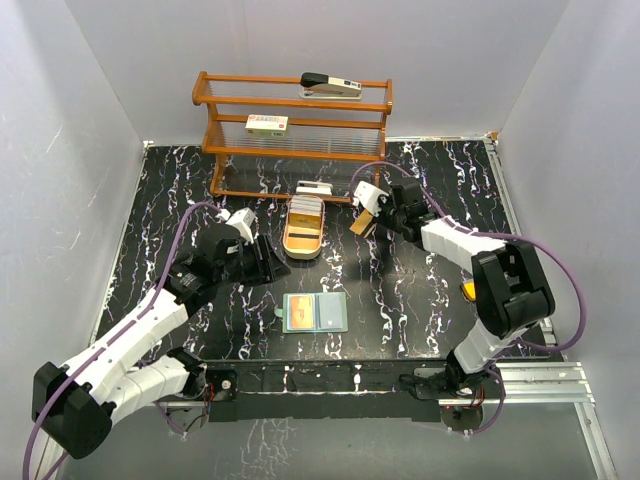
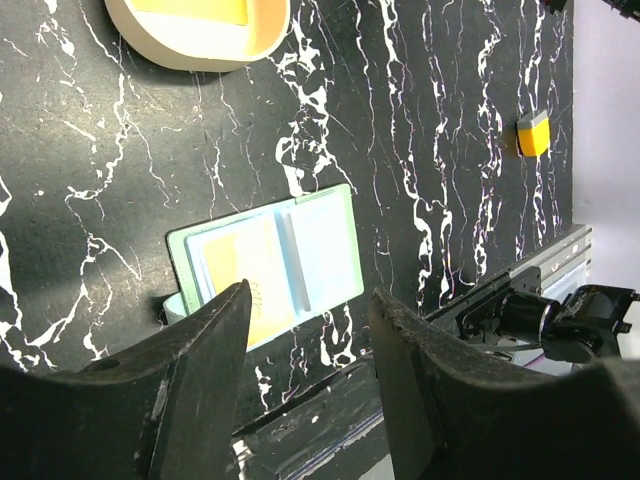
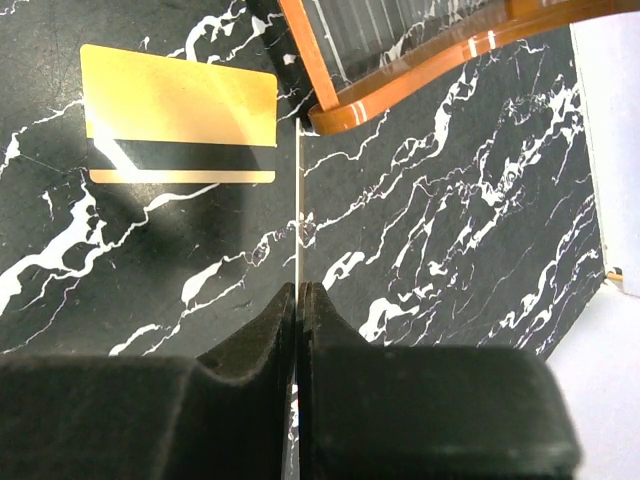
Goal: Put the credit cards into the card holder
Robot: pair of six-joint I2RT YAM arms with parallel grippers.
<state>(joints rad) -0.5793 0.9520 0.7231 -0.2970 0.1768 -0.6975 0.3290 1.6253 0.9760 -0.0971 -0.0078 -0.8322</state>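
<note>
Your right gripper [image 3: 298, 292] is clamped on a thin card [image 3: 298, 200], seen edge-on; left gripper [image 2: 310, 300] jaws apart, empty, above the open card holder [image 2: 270, 265]; gold card [image 3: 180, 115] lies beside the shelf [image 3: 420, 70]; carry yours low, enter a free pocket squarely.

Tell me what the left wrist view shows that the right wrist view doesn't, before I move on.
Only left wrist: the open sage-green folding card holder with a yellow-gold card in one pocket, the tan oval tray at its rim, a small orange block, and the left gripper, jaws apart and holding nothing.
Only right wrist: a gold plastic card with a black stripe beyond the fingertips, the orange-brown wooden rack at its foot, and the right gripper shut on a thin card seen edge-on.
Both: the black white-veined marble tabletop.
</note>
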